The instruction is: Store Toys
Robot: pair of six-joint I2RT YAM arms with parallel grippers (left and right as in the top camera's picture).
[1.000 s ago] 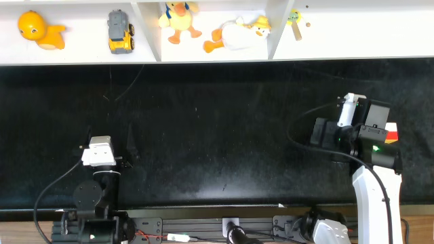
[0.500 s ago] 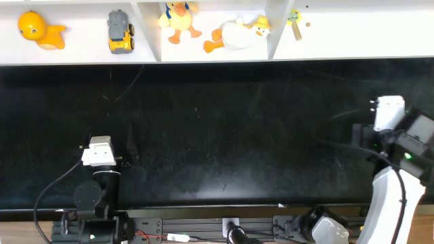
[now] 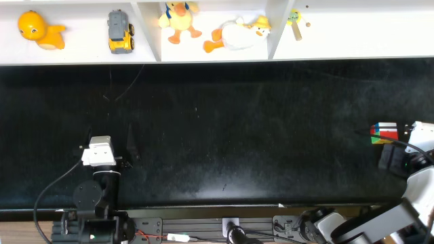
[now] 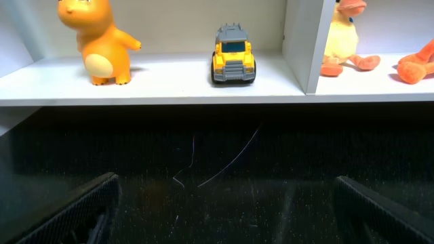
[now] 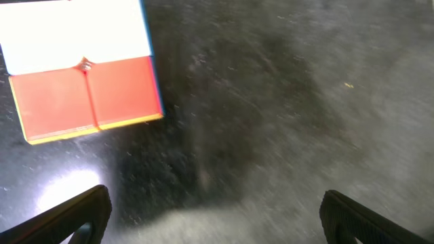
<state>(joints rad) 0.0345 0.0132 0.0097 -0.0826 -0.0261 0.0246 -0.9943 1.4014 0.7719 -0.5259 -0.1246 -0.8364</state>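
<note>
A colourful cube (image 3: 384,133) lies on the black table near its right edge. In the right wrist view the cube (image 5: 81,74) shows a white face and a red face. My right gripper (image 5: 215,218) is open and empty, just short of the cube and off to one side. My left gripper (image 4: 224,213) is open and empty too, well above the table's left part, facing the shelf. On the white shelf (image 3: 217,54) sit an orange toy animal (image 4: 95,41), a yellow toy truck (image 4: 234,54), a yellow duck plush (image 3: 180,20) and a white and orange plush (image 3: 237,34).
White dividers (image 3: 150,27) split the shelf into compartments. A small wooden toy (image 3: 296,20) leans in the right compartment, which has free room beyond it. My right arm (image 3: 417,169) stands at the table's far right edge. The black table (image 3: 224,129) spreads between the arms.
My right arm has swung from over the table's right part out to the far right edge, uncovering the cube. The cube and the left arm have not moved.
</note>
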